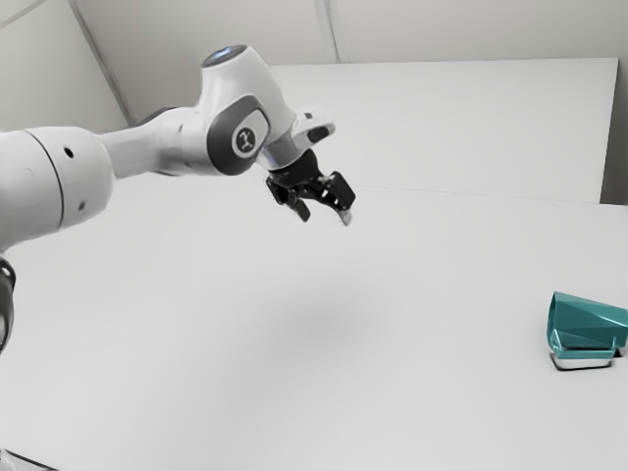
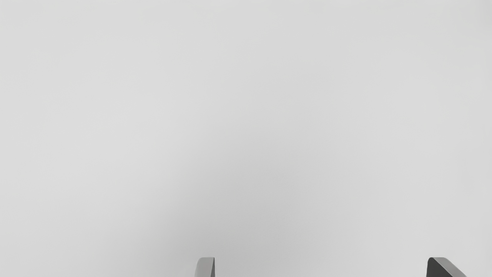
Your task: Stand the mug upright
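- Mug (image 1: 586, 327): lies on its side on the table (image 1: 294, 392), at the exterior view's far right edge; not upright.
- Gripper (image 1: 325, 217): raised above the table, left of the mug and well apart from it.
- Tool state: 2 fingers (image 2: 205, 267) spread wide; nothing pinched, no contact observed.
- Step in hand, as judged: reaching the mug; righting remains outstanding.
- Next move, as judged: travel right, descend, align the open fingers across the mug, then grip and rotate it onto its base.
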`<action>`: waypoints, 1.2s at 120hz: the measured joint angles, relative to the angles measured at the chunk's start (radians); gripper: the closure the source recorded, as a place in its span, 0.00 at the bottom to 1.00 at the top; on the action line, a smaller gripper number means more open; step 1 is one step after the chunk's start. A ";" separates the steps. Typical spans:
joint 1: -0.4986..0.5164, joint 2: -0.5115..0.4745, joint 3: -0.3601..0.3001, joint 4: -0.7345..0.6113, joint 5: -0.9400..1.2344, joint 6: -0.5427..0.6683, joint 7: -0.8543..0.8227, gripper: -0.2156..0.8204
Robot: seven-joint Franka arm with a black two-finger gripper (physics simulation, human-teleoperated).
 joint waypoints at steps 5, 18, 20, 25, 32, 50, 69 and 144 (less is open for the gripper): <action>-0.022 0.018 0.004 -0.001 -0.040 0.043 -0.007 0.21; -0.057 0.049 -0.002 -0.013 -0.129 0.143 -0.022 0.21; -0.066 0.051 -0.006 -0.023 -0.143 0.159 -0.024 0.21; -0.088 0.053 -0.022 -0.053 -0.176 0.202 -0.029 0.21; -0.133 0.066 -0.032 -0.071 -0.229 0.253 -0.035 0.21; -0.255 0.126 -0.037 -0.076 -0.356 0.368 -0.049 0.21; -0.290 0.259 -0.037 0.027 -0.421 0.458 -0.058 0.21; -0.400 0.541 -0.083 0.284 -0.495 0.607 -0.108 0.21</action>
